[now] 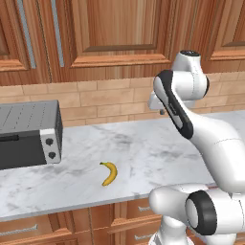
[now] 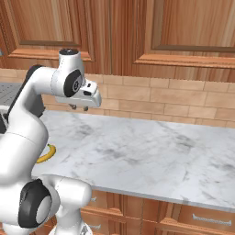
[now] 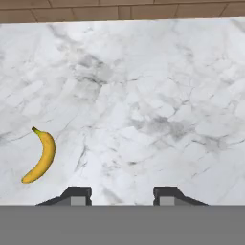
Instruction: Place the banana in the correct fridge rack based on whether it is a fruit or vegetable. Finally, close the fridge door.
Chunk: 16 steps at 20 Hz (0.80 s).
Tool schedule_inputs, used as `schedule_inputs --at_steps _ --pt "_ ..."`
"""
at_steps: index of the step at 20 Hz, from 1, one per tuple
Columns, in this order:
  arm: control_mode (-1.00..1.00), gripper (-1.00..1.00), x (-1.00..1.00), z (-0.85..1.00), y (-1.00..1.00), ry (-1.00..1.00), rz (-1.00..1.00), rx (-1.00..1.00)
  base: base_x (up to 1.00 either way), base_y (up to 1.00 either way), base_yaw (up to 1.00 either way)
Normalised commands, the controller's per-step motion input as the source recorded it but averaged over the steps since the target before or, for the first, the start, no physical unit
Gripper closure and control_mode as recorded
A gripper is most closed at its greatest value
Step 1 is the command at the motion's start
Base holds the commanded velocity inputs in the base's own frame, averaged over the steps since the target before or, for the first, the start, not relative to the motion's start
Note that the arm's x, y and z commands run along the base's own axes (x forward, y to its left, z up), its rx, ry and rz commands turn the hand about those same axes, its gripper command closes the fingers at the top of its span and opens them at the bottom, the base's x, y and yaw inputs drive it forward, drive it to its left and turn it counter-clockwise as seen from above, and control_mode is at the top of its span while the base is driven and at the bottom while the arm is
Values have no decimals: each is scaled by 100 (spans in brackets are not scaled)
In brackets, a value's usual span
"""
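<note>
Progress: I judge nothing done yet; pick-up, racking and door-closing all remain
Banana [image 1: 109, 173]: I see it lying loose near the front edge of the marble counter [image 1: 143, 148]; small, curved, smooth yellow, dark tips
Claw [image 3: 122, 195]: I hold it high above the counter; fingers parted, gripping nothing
Backdrop: matte tan brick backsplash [image 1: 110, 103]; boxy grey toaster oven [image 1: 28, 134]

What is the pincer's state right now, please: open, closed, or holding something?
Pincer: open and holding nothing, its tips apart above the marble counter; the banana lies free on the counter off to one side.
</note>
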Motion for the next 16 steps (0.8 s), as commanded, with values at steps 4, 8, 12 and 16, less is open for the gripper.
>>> schedule_inputs --at_steps 4,8,12,16 --pt "-100 -100 -51 -17 34 3 1 -1 0 0 0" --pt "-100 -100 -1 -80 100 15 -9 -27 0 0 0" --pt "-100 -100 0 -100 100 18 -3 -17 0 0 0" --pt "-100 -100 -2 -100 41 14 0 -5 0 0 0"
